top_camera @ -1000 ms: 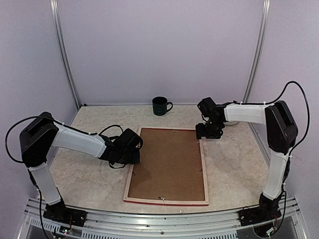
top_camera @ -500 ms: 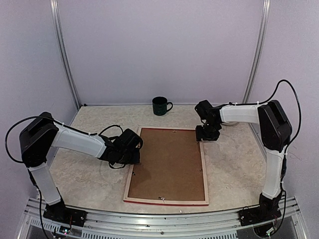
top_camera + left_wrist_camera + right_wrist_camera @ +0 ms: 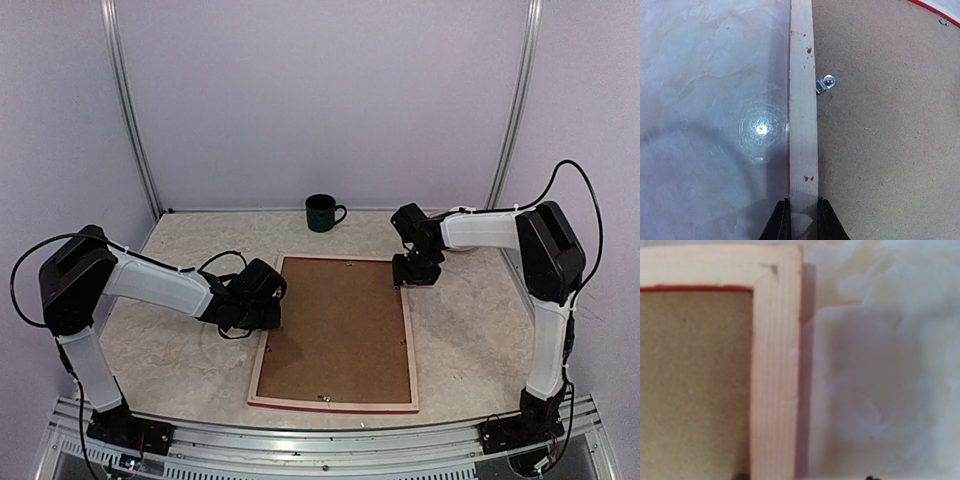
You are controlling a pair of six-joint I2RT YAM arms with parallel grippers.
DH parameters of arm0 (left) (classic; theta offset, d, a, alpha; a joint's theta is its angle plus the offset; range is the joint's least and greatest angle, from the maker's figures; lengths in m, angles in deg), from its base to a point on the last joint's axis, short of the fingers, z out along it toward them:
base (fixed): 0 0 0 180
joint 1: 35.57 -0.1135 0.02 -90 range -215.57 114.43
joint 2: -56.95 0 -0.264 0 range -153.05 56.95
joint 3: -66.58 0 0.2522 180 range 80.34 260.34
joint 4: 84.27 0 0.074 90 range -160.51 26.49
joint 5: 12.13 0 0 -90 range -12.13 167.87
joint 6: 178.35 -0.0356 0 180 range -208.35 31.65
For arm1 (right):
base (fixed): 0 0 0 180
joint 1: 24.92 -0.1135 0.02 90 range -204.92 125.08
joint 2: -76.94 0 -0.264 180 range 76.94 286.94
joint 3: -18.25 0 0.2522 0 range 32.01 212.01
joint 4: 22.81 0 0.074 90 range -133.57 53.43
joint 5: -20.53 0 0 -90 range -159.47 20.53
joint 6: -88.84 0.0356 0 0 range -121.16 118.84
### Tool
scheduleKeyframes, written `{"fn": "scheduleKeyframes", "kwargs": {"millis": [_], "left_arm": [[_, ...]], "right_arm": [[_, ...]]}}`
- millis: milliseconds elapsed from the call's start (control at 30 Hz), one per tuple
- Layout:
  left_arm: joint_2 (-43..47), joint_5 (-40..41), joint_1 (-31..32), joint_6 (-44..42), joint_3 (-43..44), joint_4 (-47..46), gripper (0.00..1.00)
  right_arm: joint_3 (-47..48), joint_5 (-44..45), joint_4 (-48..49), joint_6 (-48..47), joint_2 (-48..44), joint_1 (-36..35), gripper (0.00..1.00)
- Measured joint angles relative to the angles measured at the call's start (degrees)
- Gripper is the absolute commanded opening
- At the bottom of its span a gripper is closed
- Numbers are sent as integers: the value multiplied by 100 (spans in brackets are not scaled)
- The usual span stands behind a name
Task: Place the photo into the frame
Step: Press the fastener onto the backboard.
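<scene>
Frame (image 3: 333, 404): lies flat at mid-table (image 3: 170, 350), pale wood back up, only a thin red edge showing; front face hidden.
Backing board (image 3: 340, 330): fills the frame opening and covers whatever lies beneath.
Left gripper (image 3: 803, 222): fingers pinch the frame's left rail; only the tips are in view.
Right gripper (image 3: 412, 278): over the frame's far right corner. Its wrist view is blurred and the fingers are cut off, so its spread cannot be told.
</scene>
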Motion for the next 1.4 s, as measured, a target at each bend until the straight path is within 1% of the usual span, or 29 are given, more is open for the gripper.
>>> {"fn": "scheduleKeyframes", "kwargs": {"millis": [100,167,200,333,400,800,833,867,900,933,1000,1100,1167,1267,1400], "left_arm": [[2,0,0,2,-4,-17,11],[2,0,0,2,-9,-28,11],[2,0,0,2,-9,-31,12],[2,2,0,4,-11,-31,11],[2,0,0,9,-11,-37,11],[2,15,7,26,-13,-46,11],[2,15,7,26,-13,-46,11],[2,17,7,26,-13,-46,11],[2,17,7,26,-13,-46,11],[2,17,7,26,-13,-46,11],[4,17,7,26,-13,-44,12],[4,17,7,24,-13,-44,11],[4,17,9,20,-13,-44,11],[2,15,9,-17,-13,-44,11],[-35,17,9,-120,20,-52,11]], "right_arm": [[20,-17,0,-4,55,-42,55],[76,2,-7,-7,101,-70,52],[96,15,-15,-7,120,-81,50],[109,39,-7,-22,129,-133,32],[109,26,22,-28,129,-136,26],[105,-76,37,79,131,-157,21],[105,-83,39,92,131,-157,23],[105,-85,37,92,131,-157,32],[105,-85,39,92,131,-157,44],[107,-85,39,94,131,-157,52],[127,-63,22,55,136,-155,62],[205,-31,-94,-94,142,-151,67],[308,-4,-264,-245,140,-153,72],[612,50,-428,-634,142,-151,80],[1060,98,-437,-1316,142,-151,87]]}}
